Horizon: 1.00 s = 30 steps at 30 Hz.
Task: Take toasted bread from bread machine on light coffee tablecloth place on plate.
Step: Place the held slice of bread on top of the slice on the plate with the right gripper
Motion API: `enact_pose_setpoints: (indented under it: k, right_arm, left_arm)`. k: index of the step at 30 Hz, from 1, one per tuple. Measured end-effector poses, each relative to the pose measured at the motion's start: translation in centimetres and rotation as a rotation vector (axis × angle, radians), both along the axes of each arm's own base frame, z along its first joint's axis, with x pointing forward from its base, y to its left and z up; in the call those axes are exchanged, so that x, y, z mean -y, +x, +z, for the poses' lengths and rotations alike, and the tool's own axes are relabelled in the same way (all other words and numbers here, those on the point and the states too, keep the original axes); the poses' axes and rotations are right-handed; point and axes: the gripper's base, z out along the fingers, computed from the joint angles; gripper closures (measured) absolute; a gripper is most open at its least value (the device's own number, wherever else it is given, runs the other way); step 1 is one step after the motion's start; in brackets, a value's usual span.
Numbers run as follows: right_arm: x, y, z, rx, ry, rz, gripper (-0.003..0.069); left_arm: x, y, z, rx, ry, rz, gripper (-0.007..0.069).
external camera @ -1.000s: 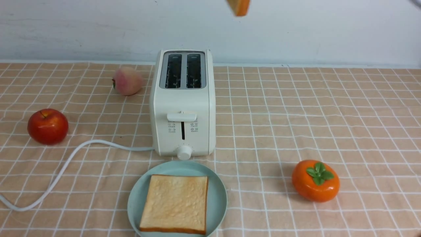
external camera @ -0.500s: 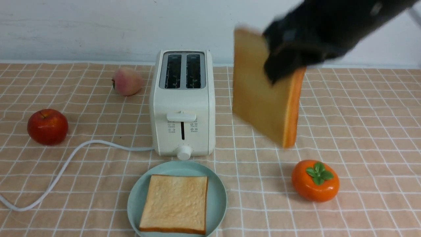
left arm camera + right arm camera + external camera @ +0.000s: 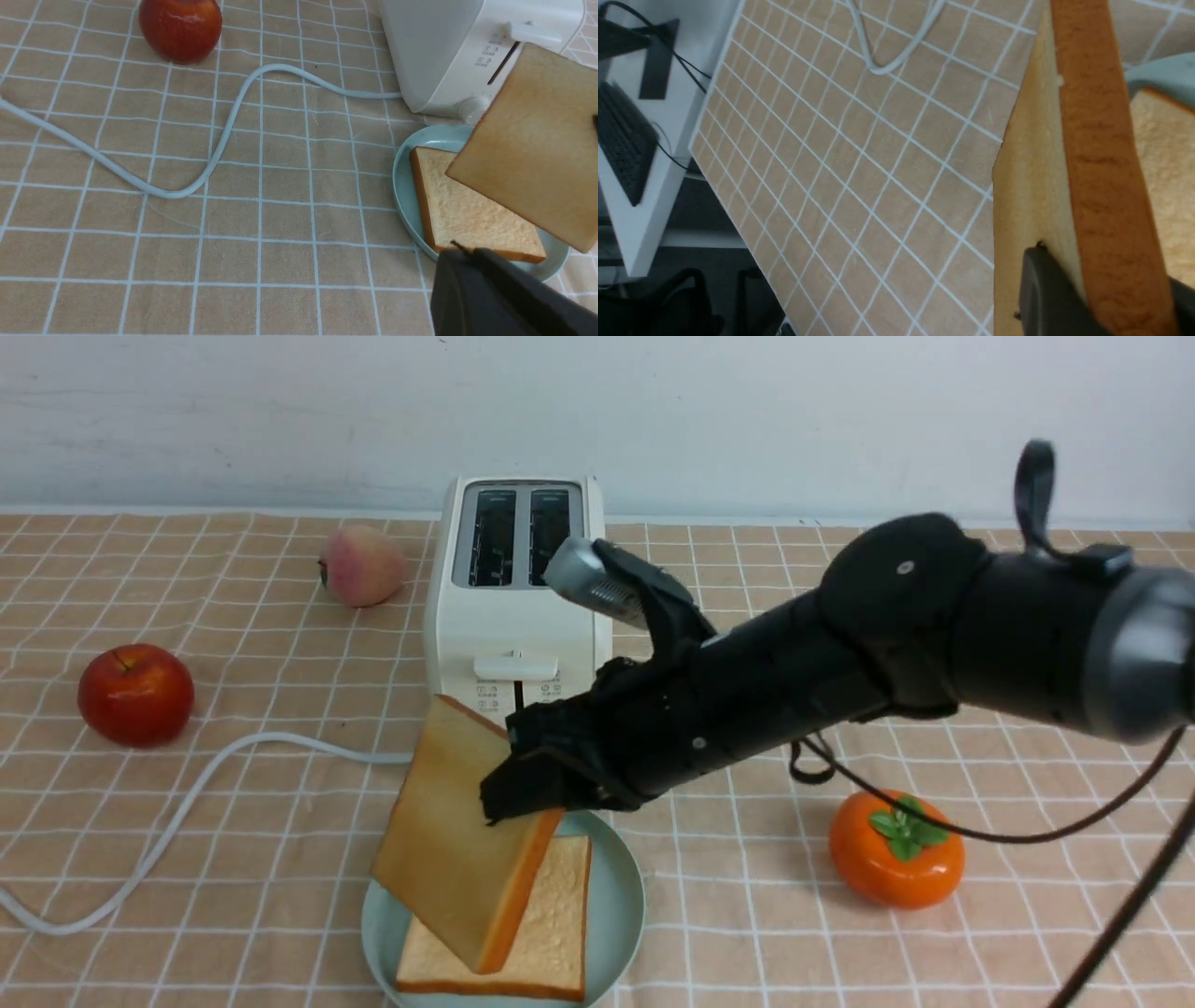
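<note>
**A:** So, how will the held slice [image 3: 457, 840] handle?

**B:** Light, I'd judge, and stiff enough to hold flat when gripped at one end only. It hangs tilted without sagging. The face looks dry rather than slippery, though the crumb would probably dent under a hard squeeze.

**A:** Best place to take hold?

**B:** Across its thickness near a crust edge, one pad on each broad face. That is how the right fingers [image 3: 1045, 294] have it. They are parted just to the slice's thickness and clamped on its upper edge, one on either side, as the right wrist view shows.

**A:** And where is it?

**B:** Over the plate [image 3: 618, 896], leaning. Its lower corner is either just above or touching the other slice [image 3: 551, 933], which lies flat there; I cannot tell which. The bread machine [image 3: 518, 616] stands just behind the plate on the tablecloth [image 3: 280, 896] that covers the tabletop. What shows of its slots looks empty.

**A:** The left fingers [image 3: 490, 298]?

**B:** Closed together on nothing. They hang above the tablecloth near the plate, touching neither toast nor rim.
</note>
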Motion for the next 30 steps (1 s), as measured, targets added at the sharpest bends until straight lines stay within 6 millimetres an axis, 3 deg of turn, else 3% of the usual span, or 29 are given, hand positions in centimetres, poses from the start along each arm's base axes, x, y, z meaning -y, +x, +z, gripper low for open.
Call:
enact_pose_setpoints:
  k: [6,10,13,19,21,24,27,30]
  right_arm:
    - [-0.7,0.9,-3.2,-0.052,-0.015,-0.003,0.0532]
    - [-0.7,1.3,-3.8,-0.039,-0.032,-0.027,0.053]
    - [-0.6,1.4,-3.9,-0.016,-0.052,-0.031,0.0476]
    - [0.0,1.3,-4.5,0.048,-0.154,0.048,0.0282]
    - [0.4,1.4,-4.4,0.061,-0.174,0.064,0.0249]
    - [1.6,1.7,-3.7,0.077,-0.194,0.066,0.0216]
    - [4.3,2.3,-1.4,0.1,-0.209,0.04,0.0213]
    - [9.0,2.1,2.7,0.136,-0.233,-0.011,0.0284]
  left_arm:
    - [0.0,-0.1,-0.2,-0.019,0.005,0.002,0.0638]
    - [-0.1,-0.2,-0.3,-0.037,0.01,0.004,0.0638]
    - [-0.1,-0.2,-0.4,-0.048,0.013,0.005,0.0638]
    - [-0.1,-0.2,-0.4,-0.053,0.014,0.005,0.0638]
    - [-0.1,-0.2,-0.4,-0.053,0.014,0.005,0.0638]
    - [-0.1,-0.2,-0.4,-0.053,0.015,0.006,0.0638]
    - [-0.1,-0.2,-0.4,-0.052,0.018,0.007,0.0638]
    - [-0.2,-0.2,-0.4,-0.051,0.021,0.008,0.0638]
